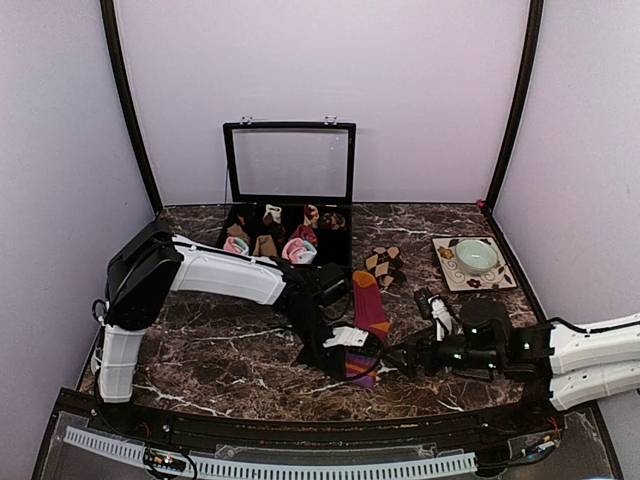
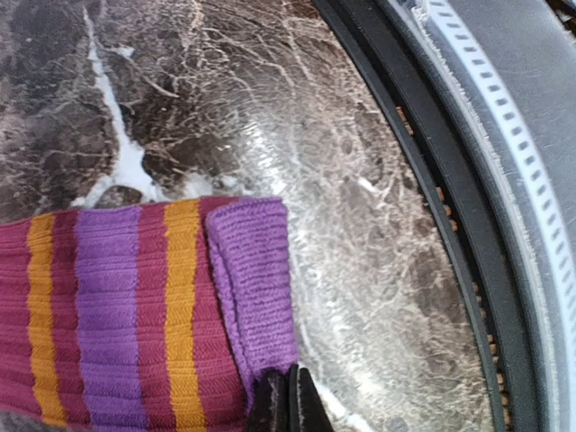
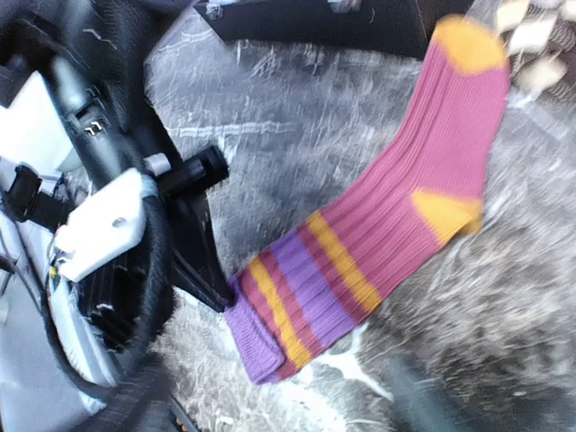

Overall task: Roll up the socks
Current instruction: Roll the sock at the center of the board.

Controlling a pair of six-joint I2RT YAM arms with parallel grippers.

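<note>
The long magenta sock (image 1: 368,305) lies flat on the marble table, orange toe toward the back and purple cuff (image 1: 360,370) toward the front. It also shows in the right wrist view (image 3: 396,216). My left gripper (image 2: 288,400) is shut, pinching a corner of the purple cuff (image 2: 256,270), which is folded over once. In the right wrist view the left gripper's fingers (image 3: 209,283) meet the cuff's left corner. My right gripper (image 1: 397,357) is just right of the cuff, open and empty, its fingers blurred. The brown-and-beige diamond socks (image 1: 385,262) lie behind the magenta sock.
An open black box (image 1: 345,245) with a raised lid stands at the back and holds several small sock rolls. A patterned plate (image 1: 500,275) with a pale green bowl (image 1: 476,256) sits at the back right. The table's black front rail (image 2: 450,234) is close to the cuff.
</note>
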